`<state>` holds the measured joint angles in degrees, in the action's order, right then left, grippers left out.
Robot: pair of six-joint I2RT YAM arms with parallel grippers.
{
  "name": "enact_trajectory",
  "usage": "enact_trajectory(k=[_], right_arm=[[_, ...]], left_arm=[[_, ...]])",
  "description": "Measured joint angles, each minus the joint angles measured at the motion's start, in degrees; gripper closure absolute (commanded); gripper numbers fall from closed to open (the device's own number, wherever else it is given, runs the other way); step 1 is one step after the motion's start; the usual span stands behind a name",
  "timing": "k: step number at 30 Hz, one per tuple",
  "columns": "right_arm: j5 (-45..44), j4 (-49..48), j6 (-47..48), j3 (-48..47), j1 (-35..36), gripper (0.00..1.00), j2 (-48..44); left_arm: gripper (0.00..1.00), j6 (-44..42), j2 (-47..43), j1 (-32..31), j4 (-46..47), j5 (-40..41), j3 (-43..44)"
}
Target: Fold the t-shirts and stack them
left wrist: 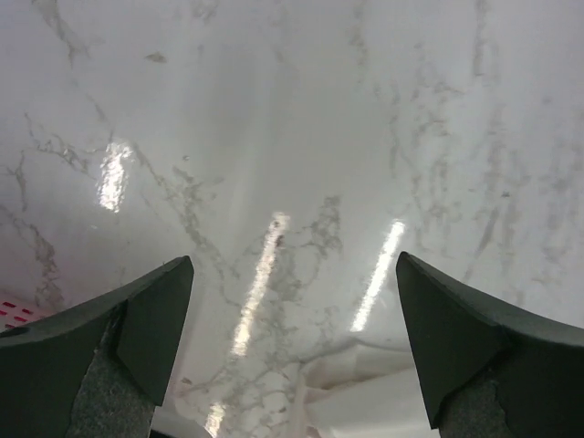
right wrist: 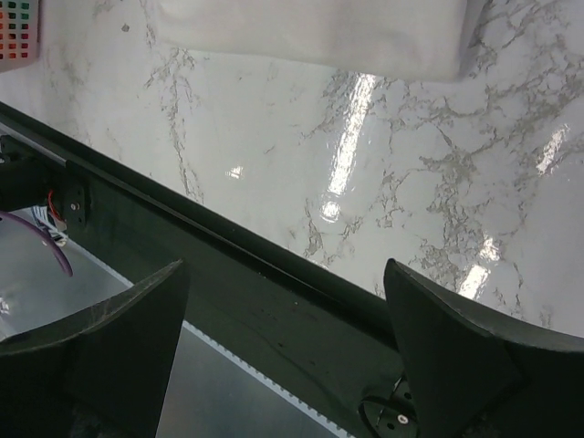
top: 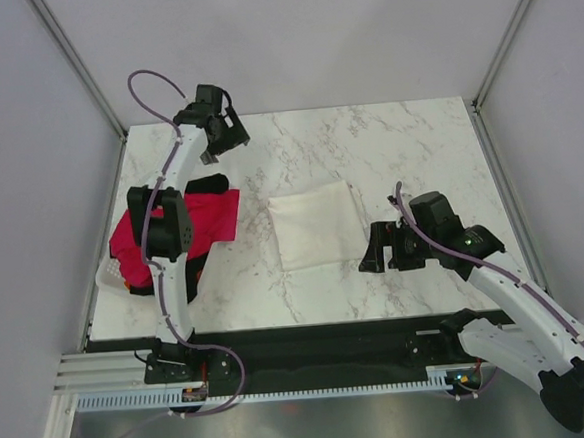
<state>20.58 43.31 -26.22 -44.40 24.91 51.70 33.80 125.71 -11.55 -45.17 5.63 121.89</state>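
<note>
Right jaws, nearest the lens, gape released and empty over the counter's (top: 367,144) near edge. Left jaws also spread wide, holding nothing, above bare marble far left. White t-shirt (top: 317,222) lies folded flat mid-counter, apart from both. Red-pink t-shirt (top: 197,218) drapes over white basket (top: 108,279) at left edge, with what looks like the black t-shirt (top: 207,185) bunched just behind. Deeper contents hidden. Cloth light, limp, will sag. Probably best pinched at shoulder seams or hem corners.
</note>
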Motion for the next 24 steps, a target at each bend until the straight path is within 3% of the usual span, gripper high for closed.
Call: enact_trajectory(k=[3,5,9,12,17,24], right_arm=[[-0.35,1.2,-0.13,0.7,0.0,0.05,-0.2],[-0.83,1.68,-0.13,0.85,0.02,0.05,0.33],[-0.94,0.52,-0.2,0.83,0.0,0.05,3.65],[-0.74,-1.27,-0.55,0.33,0.02,0.05,8.2],[-0.46,-3.89,-0.85,-3.58,0.55,0.05,16.57],[-1.09,-6.38,-0.83,-8.81,1.03,0.05,18.34]], left_arm=[[0.0,-0.81,2.58,2.03,-2.73,1.92,-5.29],[0.0,-1.95,1.9,4.13,0.52,2.4,-10.54],[0.0,-3.04,-5.73,11.63,4.63,2.73,-27.71],[0.0,-4.35,-12.68,18.03,14.38,1.44,-36.74],[0.0,-6.56,-20.68,22.51,17.18,1.57,-39.39],[0.0,-8.44,-26.4,14.6,10.19,-1.92,-34.64]])
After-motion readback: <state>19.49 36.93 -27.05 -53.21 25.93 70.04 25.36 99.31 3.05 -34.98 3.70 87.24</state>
